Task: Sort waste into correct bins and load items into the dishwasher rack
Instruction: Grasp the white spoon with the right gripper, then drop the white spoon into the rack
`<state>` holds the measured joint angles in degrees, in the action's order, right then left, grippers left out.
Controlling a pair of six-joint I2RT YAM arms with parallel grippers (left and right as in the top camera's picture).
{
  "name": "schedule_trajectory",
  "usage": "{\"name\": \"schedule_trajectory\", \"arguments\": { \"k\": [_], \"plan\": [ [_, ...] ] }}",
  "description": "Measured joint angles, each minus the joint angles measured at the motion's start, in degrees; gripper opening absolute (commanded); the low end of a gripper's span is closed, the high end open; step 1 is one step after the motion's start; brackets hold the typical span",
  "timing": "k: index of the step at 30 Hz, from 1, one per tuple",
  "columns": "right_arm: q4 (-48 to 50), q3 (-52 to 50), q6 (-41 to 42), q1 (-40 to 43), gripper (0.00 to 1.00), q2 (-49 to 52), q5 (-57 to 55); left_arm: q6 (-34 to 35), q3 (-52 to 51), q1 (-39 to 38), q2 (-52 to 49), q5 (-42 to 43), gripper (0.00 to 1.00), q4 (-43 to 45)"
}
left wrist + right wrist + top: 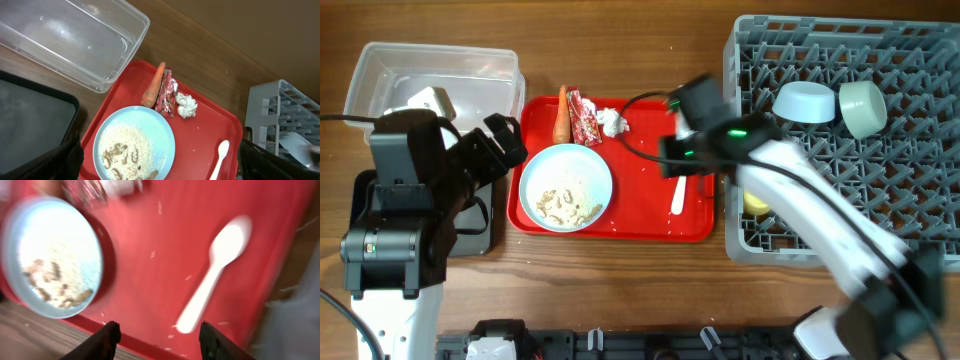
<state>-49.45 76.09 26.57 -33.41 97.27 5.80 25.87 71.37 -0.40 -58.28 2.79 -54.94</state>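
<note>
We are hovering our right hand [159,332] over the red tray [650,215], fingers partly open with nothing between them, and the white spoon [207,282] is lying flat just ahead of them. In the right wrist view, which is blurring, the spoon's bowl is pointing to 1 o'clock and its handle is running down to 7 o'clock. From overhead it is sitting at the tray's 3 o'clock side, close to the dishwasher rack [920,200] and well apart from the plate [565,188] of food scraps [125,155].

We are judging the spoon to be light, stiff and smooth, so it is probably going to slide or flip if we are pinching it off-centre. Because it is lying so low on the tray, our fingertips are likely needing to come right down to the surface. We are favouring a hold across the narrow handle, near where it is widening into the bowl, with the fingers crossing its length.

Our left hand [162,157] is spread wide and also carrying nothing, waiting at the tray's 9 o'clock side over the desk [620,290].
</note>
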Motion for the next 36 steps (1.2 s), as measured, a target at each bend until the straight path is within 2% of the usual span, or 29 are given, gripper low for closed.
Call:
{"name": "schedule_trajectory", "arguments": {
  "k": [3, 8, 10, 12, 13, 17, 21, 24, 28, 31, 34, 36],
  "plan": [
    [2.45, -0.9, 7.96, 0.57, 0.54, 10.43, 0.31, 0.0, 0.0, 0.0, 0.0, 0.0, 1.0, 0.02],
    [3.26, -0.85, 12.11, 5.38, 0.51, 16.96, 2.34, 0.0, 0.0, 0.0, 0.0, 0.02, 1.0, 0.02],
    [3.48, -0.85, 12.9, 7.28, 0.35, 16.94, 2.99, 0.0, 0.0, 0.0, 0.0, 0.0, 1.0, 0.04],
    [3.93, -0.85, 13.42, 7.82, 0.09, 17.0, 3.17, 0.0, 0.0, 0.0, 0.0, 0.0, 1.0, 0.04],
    [4.0, -0.85, 13.57, 7.8, 0.05, 17.0, 3.19, 0.0, 0.0, 0.0, 0.0, 0.0, 1.0, 0.02],
    [4.15, -0.83, 13.22, 7.69, 0.04, 17.0, 3.58, 0.0, 0.0, 0.0, 0.0, 0.02, 1.0, 0.02],
    [4.09, 0.39, 9.42, 7.69, 0.04, 16.57, 3.63, 0.0, 0.0, 0.0, 0.0, 0.0, 1.0, 0.02],
    [4.09, 1.27, 6.99, 7.69, 0.04, 12.13, 2.69, 0.0, 0.0, 0.0, 0.0, 0.0, 1.0, 0.02],
    [3.89, 3.19, 1.49, 7.93, 0.05, -2.97, -7.23, 0.0, 0.0, 0.0, 0.0, 0.0, 1.0, 0.04],
    [3.65, 4.35, -3.48, 9.79, 0.05, -9.35, -16.65, 0.0, 0.0, 0.0, 0.0, 0.0, 1.0, 0.04],
    [4.72, 4.59, -8.44, 14.4, 0.04, -9.38, -24.81, 0.0, 0.0, 0.0, 0.0, 0.0, 1.0, 0.04],
    [6.14, 4.59, -11.02, 17.55, 0.04, -7.58, -25.81, 0.0, 0.0, 0.0, 0.0, 0.0, 1.0, 0.02]
  ]
}}
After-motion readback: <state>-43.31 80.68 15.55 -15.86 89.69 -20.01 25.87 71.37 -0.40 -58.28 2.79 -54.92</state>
